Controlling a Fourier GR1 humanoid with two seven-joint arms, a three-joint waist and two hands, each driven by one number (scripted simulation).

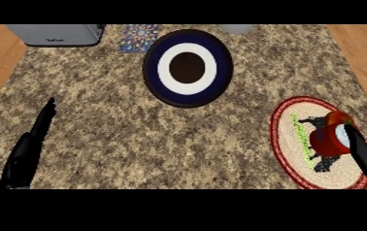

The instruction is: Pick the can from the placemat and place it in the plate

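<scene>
A red can (328,134) stands on the round placemat (290,128), which has a red rim and a woven beige middle, at the counter's right edge. My right hand (356,150) comes in from the right edge and lies against the can's right side; most of it is cut off by the view. The plate (188,96), dark blue with a white ring and a dark centre, sits at the middle back, well left of the can, with nothing on it. My left hand (28,150) rests open at the lower left, fingers straight and pointing up.
A grey appliance (57,35) stands at the back left corner. A patterned blue square (138,38) lies just left of the plate's top. A grey object (237,28) shows partly at the back edge. Speckled countertop (143,138) spreads between the hands.
</scene>
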